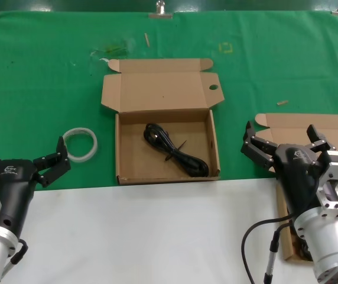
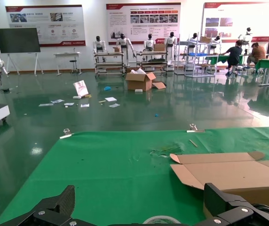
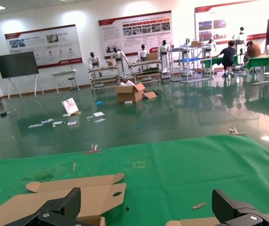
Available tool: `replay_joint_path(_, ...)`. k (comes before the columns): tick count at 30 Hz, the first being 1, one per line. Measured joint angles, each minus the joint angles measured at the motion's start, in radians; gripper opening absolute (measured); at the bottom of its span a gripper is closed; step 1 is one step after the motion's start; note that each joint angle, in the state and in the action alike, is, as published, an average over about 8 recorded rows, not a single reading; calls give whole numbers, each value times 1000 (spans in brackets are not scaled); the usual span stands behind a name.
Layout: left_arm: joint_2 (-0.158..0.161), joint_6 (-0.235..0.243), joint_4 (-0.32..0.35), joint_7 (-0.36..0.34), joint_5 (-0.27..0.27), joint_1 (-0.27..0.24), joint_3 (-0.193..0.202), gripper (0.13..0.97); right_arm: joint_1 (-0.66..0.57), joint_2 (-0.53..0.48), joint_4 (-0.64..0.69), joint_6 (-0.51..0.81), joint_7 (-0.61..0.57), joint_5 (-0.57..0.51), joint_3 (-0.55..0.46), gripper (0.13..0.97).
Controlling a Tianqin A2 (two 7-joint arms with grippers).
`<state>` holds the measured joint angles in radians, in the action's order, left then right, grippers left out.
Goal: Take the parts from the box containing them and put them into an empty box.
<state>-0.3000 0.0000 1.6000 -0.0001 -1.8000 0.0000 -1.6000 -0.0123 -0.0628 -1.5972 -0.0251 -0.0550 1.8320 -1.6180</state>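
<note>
Nearest, the right gripper (image 1: 282, 142) hovers over the plain-lidded brown cardboard source box (image 1: 334, 125), jaws wide and empty; the left gripper (image 1: 24, 154) waits, jaws equally spread. Likely between transfers: next, reach down for another cord. Beyond, one glossy black coiled cord (image 1: 176, 149) lies inside the round-holed brown box (image 1: 122, 160).

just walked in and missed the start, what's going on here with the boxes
A two-armed robot is moving black coiled cords between shallow brown cardboard boxes on a green cloth. One black coiled cord already lies in the middle box with the round-holed flap. The right pincer hovers open over the plain-lidded box at the robot's right, holding nothing. The left pincer waits open beside a white translucent tape ring.
</note>
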Motion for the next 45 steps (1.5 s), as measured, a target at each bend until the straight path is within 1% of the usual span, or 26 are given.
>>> replay_joint_path(45, 0, 0, 0, 0, 0, 0, 0, 966, 0, 0, 0, 0, 0, 0, 0, 966)
